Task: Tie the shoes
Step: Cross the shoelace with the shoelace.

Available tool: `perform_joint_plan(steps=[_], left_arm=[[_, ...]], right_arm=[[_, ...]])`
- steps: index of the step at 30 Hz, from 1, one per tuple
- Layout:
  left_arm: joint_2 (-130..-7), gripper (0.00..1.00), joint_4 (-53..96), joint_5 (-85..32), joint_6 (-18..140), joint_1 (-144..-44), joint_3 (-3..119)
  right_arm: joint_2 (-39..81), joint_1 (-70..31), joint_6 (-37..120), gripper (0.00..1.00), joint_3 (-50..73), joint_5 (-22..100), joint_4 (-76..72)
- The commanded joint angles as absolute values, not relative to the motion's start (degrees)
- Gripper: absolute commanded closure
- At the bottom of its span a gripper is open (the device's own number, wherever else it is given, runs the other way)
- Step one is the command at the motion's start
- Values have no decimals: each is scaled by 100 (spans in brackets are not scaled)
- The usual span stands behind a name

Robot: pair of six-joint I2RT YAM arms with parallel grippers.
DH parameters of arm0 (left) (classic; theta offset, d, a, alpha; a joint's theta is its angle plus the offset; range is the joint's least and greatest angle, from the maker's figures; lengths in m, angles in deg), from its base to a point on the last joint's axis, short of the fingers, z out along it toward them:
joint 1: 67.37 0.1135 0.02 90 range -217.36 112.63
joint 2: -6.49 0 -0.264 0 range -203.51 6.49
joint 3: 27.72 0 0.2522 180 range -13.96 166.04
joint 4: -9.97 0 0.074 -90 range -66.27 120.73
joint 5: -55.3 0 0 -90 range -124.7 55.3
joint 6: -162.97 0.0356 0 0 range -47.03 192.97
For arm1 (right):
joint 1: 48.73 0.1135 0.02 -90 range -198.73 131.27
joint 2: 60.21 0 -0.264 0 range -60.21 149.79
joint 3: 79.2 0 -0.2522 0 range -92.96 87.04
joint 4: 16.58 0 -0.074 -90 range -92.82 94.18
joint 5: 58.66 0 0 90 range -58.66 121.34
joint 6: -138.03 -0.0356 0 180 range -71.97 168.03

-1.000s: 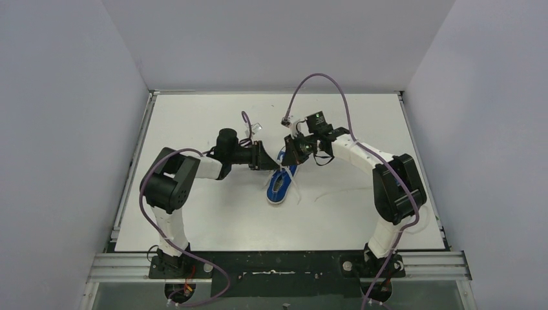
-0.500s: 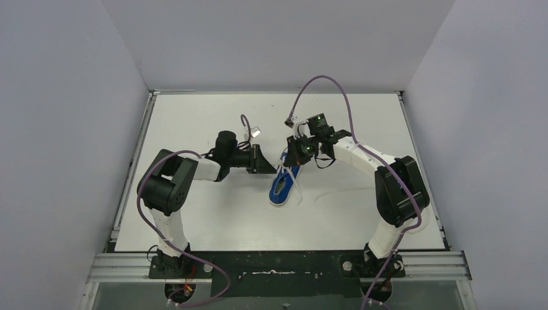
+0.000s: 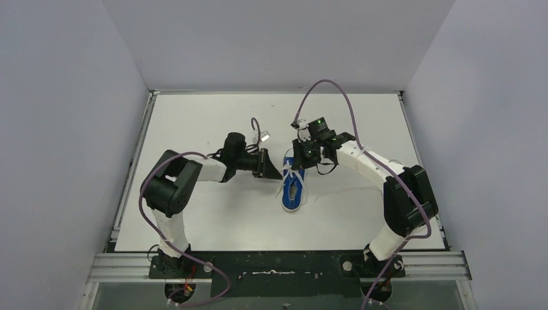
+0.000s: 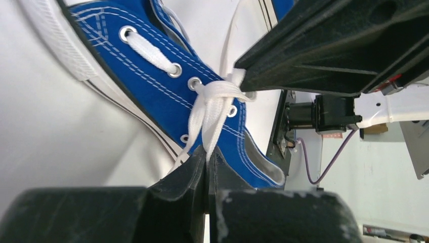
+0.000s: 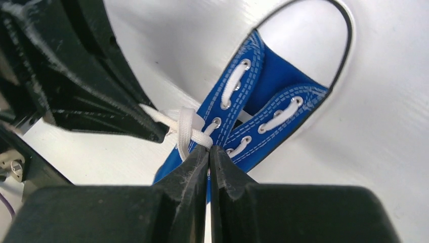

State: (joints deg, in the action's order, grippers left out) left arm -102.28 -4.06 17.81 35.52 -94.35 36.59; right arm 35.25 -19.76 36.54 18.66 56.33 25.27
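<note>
Sneaker (image 3: 293,192) lies on the tabletop (image 3: 194,116) between both arms; left jaws and right jaws each pinch shut on its white lace (image 4: 212,109) at the crossing. First knot seems in hand; next, pulling the strands apart to cinch.

The sneaker (image 3: 293,194) lies on the table (image 3: 207,116) near its middle, between my arms, my left pincer (image 3: 278,174) just left of it, my right pincer (image 3: 300,162) at its far end, both tips touching the laces (image 4: 215,96).
</note>
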Motion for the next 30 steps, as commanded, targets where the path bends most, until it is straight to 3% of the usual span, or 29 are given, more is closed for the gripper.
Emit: perform_joint_plan(steps=[1, 8, 16, 18, 20, 30], left_arm=[[-10259, 100, -284, 1808, 3632, -9685, 3956], [-10517, 100, -329, 1760, 3443, -9856, 4156], [-10709, 100, 208, 1576, 3696, -9797, 4457], [-10756, 100, 227, 1611, 3702, -9782, 4512], [-10766, 100, 272, 1637, 3725, -9778, 4533], [-10615, 100, 425, 1708, 3845, -9716, 4387]], right_arm=[[3198, -2010, 2961, 94, 2120, 5024, 2228], [3255, -2171, 2502, 88, 2389, 5141, 1686], [3194, -2330, 2470, 88, 2543, 5209, 1539], [3245, -2333, 2506, 91, 2542, 5271, 1502], [3291, -2332, 2598, 100, 2482, 5268, 1544], [3230, -2372, 3107, 100, 2404, 5427, 1654]])
